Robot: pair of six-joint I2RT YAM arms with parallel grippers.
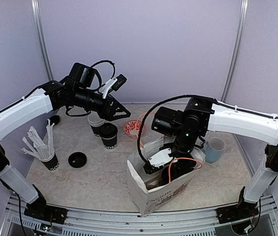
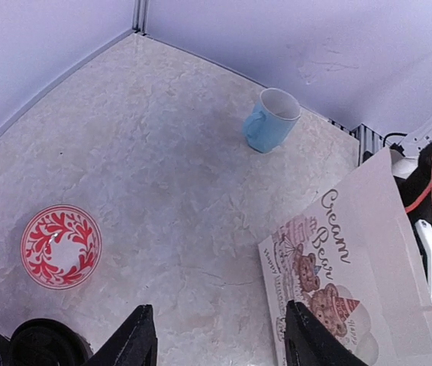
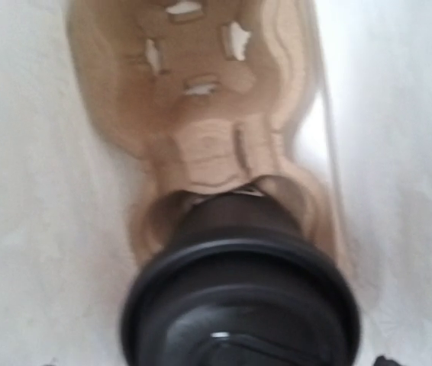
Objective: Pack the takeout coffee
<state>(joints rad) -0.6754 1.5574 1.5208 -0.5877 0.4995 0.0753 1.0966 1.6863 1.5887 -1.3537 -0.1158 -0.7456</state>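
1. One takeout coffee cup (image 3: 239, 305), black with its black lid on, sits in one pocket of a brown pulp cup carrier (image 3: 201, 114); the other pocket shows its cut-out flaps
2. The carrier lies at the bottom of a white paper bag (image 1: 146, 194), which stands open-topped near the front edge of the bench (image 1: 95, 182)
3. The right claw (image 1: 171, 169) reaches down into the bag over that cup; it has let go
4. A second lidded cup (image 1: 109, 135) stands on the bench left of the bag, just beside an unlidded cup (image 1: 96, 122) that is white inside; a loose black lid (image 1: 77, 160) lies flat nearer the front
5. The left claw (image 2: 220, 324) hangs above these cups, fingers spread, nothing between them
6. The bag is printed "Cream Bear" above cartoon bears; the second lidded cup shows white letters, "ODM" readable
7. Farther out stand a black cup of white straws (image 1: 48, 158), a red-patterned dish (image 2: 61, 245) and a light-blue mug (image 2: 272, 120)
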